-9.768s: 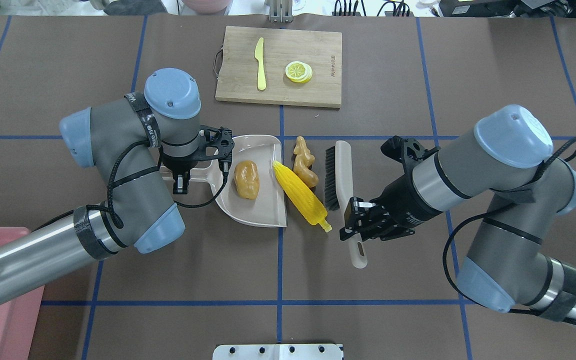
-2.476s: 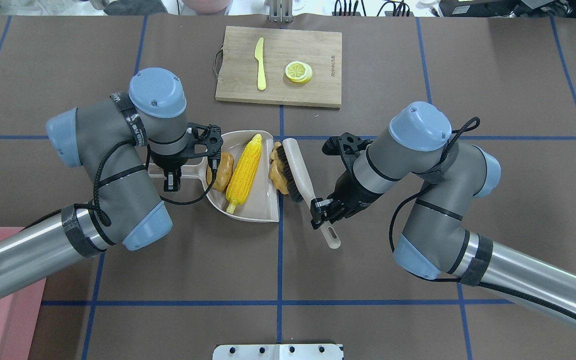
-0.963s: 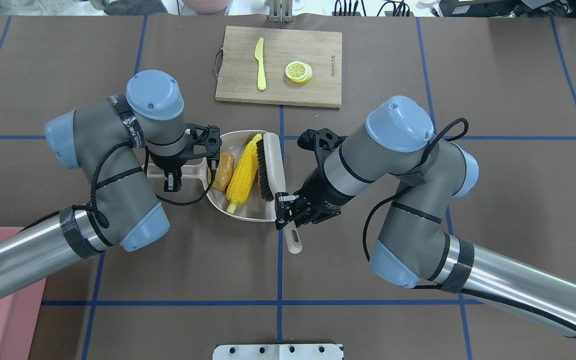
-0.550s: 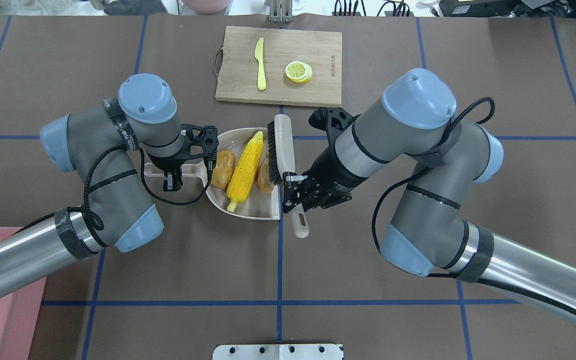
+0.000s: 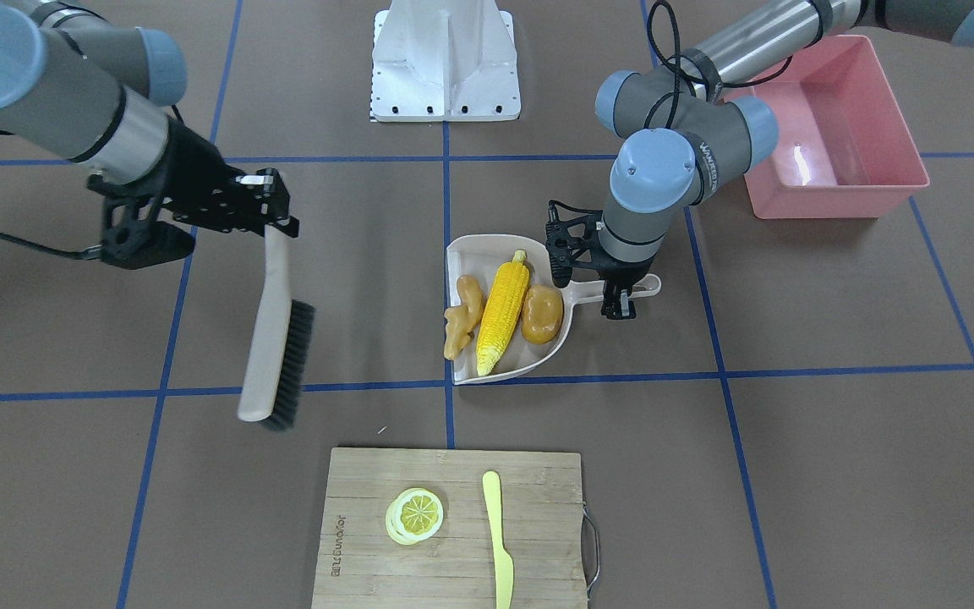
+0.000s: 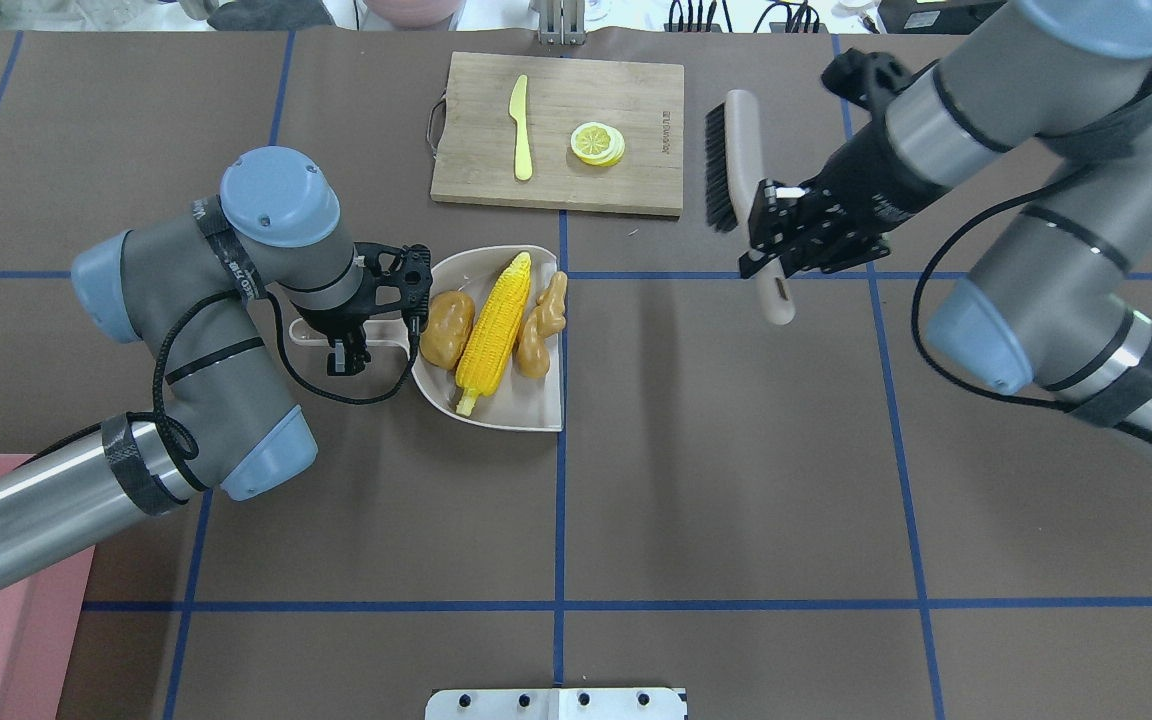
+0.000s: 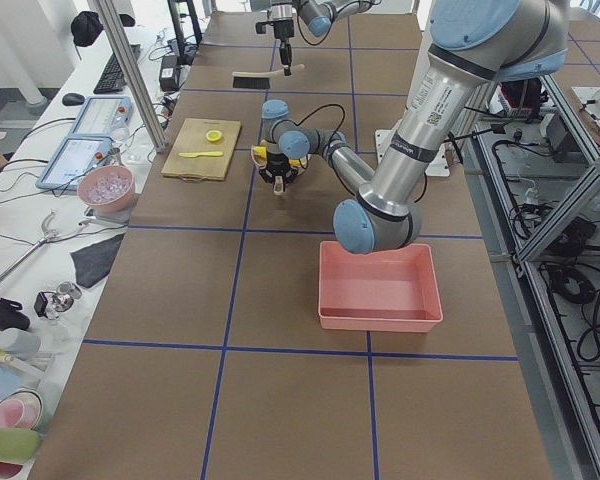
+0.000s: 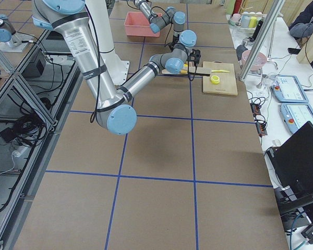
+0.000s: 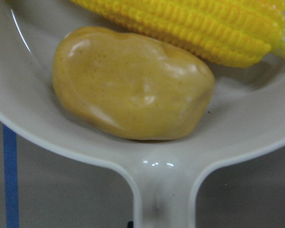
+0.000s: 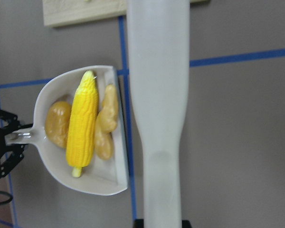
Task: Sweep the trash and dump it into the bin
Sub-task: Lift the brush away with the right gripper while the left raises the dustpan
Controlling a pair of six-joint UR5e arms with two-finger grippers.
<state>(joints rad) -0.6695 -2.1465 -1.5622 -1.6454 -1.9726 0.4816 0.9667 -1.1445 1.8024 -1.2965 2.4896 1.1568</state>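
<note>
The beige dustpan (image 6: 526, 415) sits mid-table and holds all the trash: the potato (image 6: 444, 328), the corn cob (image 6: 494, 333) and the ginger root (image 6: 542, 325), the ginger by the pan's open edge. My left gripper (image 6: 348, 335) is shut on the dustpan's handle (image 9: 161, 199). My right gripper (image 6: 776, 235) is shut on the brush (image 6: 731, 155), held up in the air at the far right, well clear of the pan. The pink bin (image 5: 825, 199) stands empty near my left arm's base, with only its corner (image 6: 6, 640) showing in the overhead view.
A wooden cutting board (image 6: 561, 130) at the far middle carries a pale yellow knife (image 6: 520, 125) and a lemon slice (image 6: 597, 143). A white base plate (image 5: 445, 76) sits at the table's near edge. Bare brown table lies between the dustpan and the bin.
The brush swept the ginger into the dustpan, then my right arm lifted the brush away to the far right. My left arm and the dustpan shifted slightly left.
</note>
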